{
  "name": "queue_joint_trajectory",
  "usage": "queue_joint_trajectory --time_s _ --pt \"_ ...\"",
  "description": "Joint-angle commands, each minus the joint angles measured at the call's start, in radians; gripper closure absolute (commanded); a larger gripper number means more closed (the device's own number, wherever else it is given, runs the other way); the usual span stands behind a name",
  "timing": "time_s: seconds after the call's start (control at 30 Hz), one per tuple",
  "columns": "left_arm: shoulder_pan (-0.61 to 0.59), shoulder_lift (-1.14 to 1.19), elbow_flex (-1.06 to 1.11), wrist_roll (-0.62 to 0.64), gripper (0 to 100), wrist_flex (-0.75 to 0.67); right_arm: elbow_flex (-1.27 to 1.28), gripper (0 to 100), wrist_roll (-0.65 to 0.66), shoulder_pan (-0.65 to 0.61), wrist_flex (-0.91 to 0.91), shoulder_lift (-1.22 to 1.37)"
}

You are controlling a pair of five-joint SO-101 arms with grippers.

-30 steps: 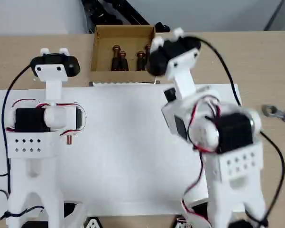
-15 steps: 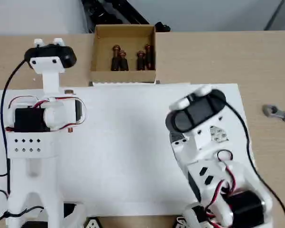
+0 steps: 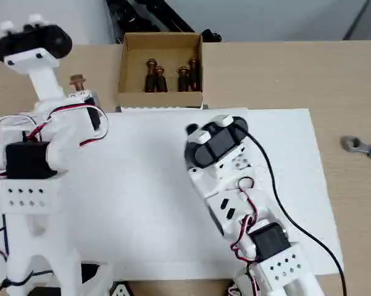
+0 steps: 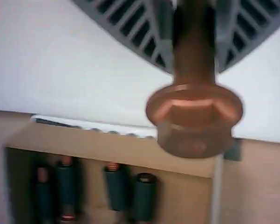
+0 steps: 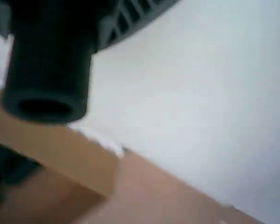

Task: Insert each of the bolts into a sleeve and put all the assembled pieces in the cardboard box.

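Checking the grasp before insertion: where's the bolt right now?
The bolt is held in the left gripper, head pointing outward. In the high view it sits just left of the cardboard box, beside the left arm.

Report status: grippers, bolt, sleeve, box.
Left gripper shut on copper bolt. Right gripper shut on black sleeve. Not yet joined. Four assembled pieces in cardboard box.
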Motion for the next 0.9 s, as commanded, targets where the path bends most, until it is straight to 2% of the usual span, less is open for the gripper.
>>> queue_joint_trajectory --time_s 0.0,0.13,0.27,0.4,0.53,0.6,0.7,0.87 --pt "0.083 -0.044 -0.061 0.008 99 -0.026 -0.006 99.5 -0.021 -0.061 -0.053 -0.015" --pt "0.146 -0.129 -0.058 0.005 99 -0.049 0.002 99.5 -0.02 -0.068 -0.025 -0.124" --pt "0.153 -0.235 -0.051 0.003 99 -0.051 0.005 99.5 0.023 -0.068 0.07 -0.272" --pt "0.157 -0.324 0.076 -0.041 99 -0.083 0.08 99.5 0.038 -0.068 0.122 -0.403" --pt "0.166 -0.442 0.298 -0.04 99 -0.203 0.267 99.5 0.041 -0.07 0.024 -0.493" --pt "0.216 -0.523 0.432 -0.04 99 -0.307 0.339 99.5 0.038 -0.07 -0.027 -0.518" --pt "0.287 -0.669 0.598 -0.046 100 -0.463 0.362 99.7 0.037 -0.079 -0.05 -0.538" --pt "0.305 -0.792 0.811 -0.041 100 -0.655 0.362 99.8 0.037 -0.137 -0.056 -0.538"
